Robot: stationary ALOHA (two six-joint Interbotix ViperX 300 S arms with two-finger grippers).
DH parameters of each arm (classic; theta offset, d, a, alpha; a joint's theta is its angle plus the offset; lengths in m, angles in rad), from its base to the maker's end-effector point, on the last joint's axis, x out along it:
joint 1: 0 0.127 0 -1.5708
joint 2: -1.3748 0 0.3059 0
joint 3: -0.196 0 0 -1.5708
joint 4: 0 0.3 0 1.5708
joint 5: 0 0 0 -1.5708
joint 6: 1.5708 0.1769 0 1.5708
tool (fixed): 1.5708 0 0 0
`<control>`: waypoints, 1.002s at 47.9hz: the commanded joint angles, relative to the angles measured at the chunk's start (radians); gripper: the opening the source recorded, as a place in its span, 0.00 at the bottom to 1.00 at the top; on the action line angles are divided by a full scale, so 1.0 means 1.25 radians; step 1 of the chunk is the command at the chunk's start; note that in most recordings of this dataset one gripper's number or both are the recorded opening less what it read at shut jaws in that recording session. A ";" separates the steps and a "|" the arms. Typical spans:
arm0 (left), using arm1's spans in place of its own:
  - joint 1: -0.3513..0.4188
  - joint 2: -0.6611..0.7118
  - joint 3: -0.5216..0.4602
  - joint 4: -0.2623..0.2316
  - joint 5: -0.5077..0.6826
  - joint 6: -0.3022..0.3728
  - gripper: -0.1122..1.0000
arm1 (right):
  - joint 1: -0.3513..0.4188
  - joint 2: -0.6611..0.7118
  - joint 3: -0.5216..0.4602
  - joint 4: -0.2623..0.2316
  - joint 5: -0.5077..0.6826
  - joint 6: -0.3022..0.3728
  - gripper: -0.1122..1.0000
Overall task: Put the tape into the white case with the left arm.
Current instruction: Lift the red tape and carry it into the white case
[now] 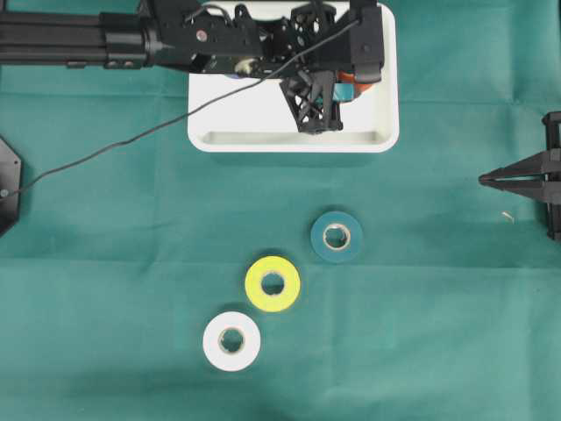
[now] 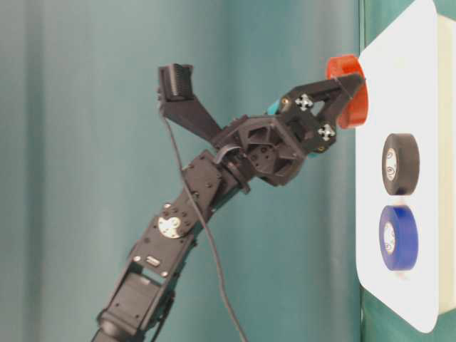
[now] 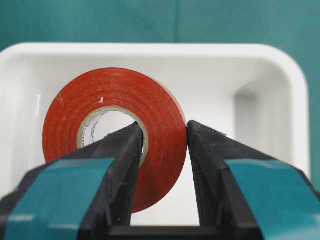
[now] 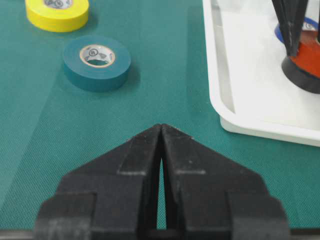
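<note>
Glossy red tape roll [image 3: 117, 132] — pale core, face up — clenched in left pincer [image 3: 162, 137] over white case [image 3: 270, 60]

Overhead, table-level, two wrist views

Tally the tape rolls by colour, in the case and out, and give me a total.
Red tape roll, held in the left gripper over the white case: 1
Black tape roll, in the case: 1
Blue tape roll, in the case: 1
Teal tape roll: 1
Yellow tape roll: 1
White tape roll: 1
Total: 6
</note>
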 commanded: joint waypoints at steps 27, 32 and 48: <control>0.025 0.007 -0.021 0.000 -0.028 0.036 0.35 | -0.001 0.005 -0.007 -0.017 -0.005 -0.002 0.02; 0.021 0.007 -0.020 0.000 -0.028 0.044 0.35 | -0.001 0.005 -0.006 -0.034 -0.006 0.000 0.02; 0.017 0.006 -0.018 0.000 -0.028 0.037 0.88 | -0.001 0.006 -0.007 -0.040 -0.007 0.001 0.02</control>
